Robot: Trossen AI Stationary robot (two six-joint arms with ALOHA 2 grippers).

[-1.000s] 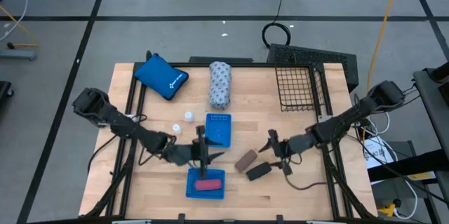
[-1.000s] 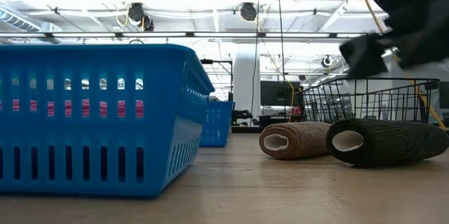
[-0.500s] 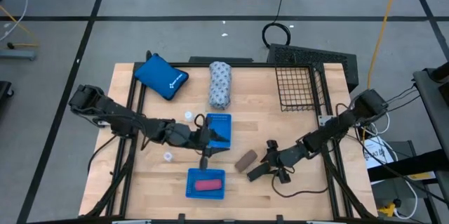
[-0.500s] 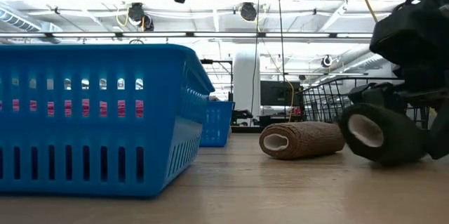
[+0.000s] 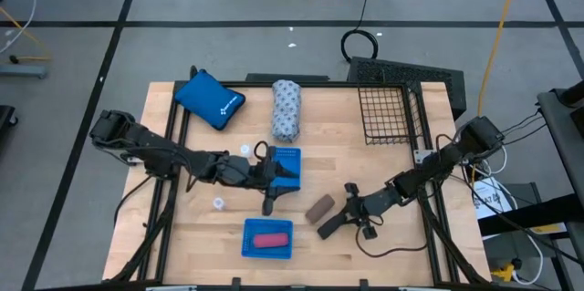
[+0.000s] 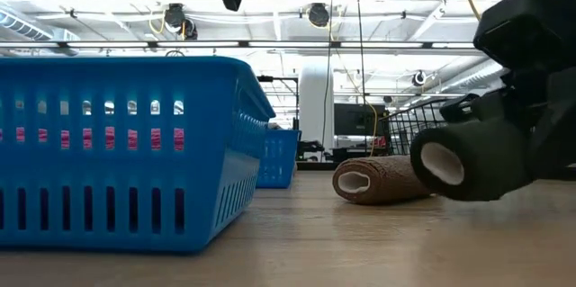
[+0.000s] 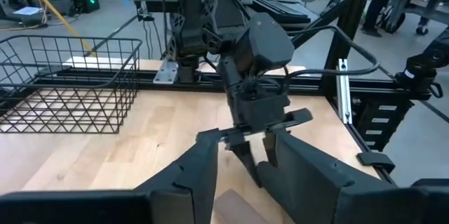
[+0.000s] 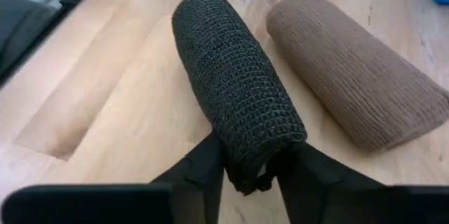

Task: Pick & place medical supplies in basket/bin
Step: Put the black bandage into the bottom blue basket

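My right gripper (image 5: 350, 217) is shut on the black roll (image 5: 330, 226), near the table's near edge. Just left of it lies the brown roll (image 5: 319, 207), on its side. My left gripper (image 5: 267, 202) hangs open and empty beside the far blue tray (image 5: 285, 169). The pink block (image 5: 268, 240) lies in the near blue tray (image 5: 246, 236). Two tiny white bottles (image 5: 245, 150) (image 5: 219, 202) stand on the wood. The fat dotted white roll (image 5: 286, 109) lies near the far edge. At the far right sits the black wire basket (image 5: 370, 113). My right gripper pinches the black roll's end (image 8: 247, 147) between its two fingers (image 8: 203, 164). They come slanting down from the table's right, and the roll sticks out ahead in line with them. Its open free end (image 6: 443, 163) is up off the wood in the low view.
A blue pouch (image 5: 210, 99) lies at the far left corner. The brown roll (image 8: 351, 90) is close beside the black one. Bare wood stretches between the rolls and the wire basket (image 7: 63, 76). The other arm shows ahead in the left wrist view.
My right gripper has come down toward the near edge onto the black roll and taken hold of it. The roll's free end has then risen and swung toward the left. My left gripper has moved from over the near blue tray toward the far edge, stopping beside the far tray.
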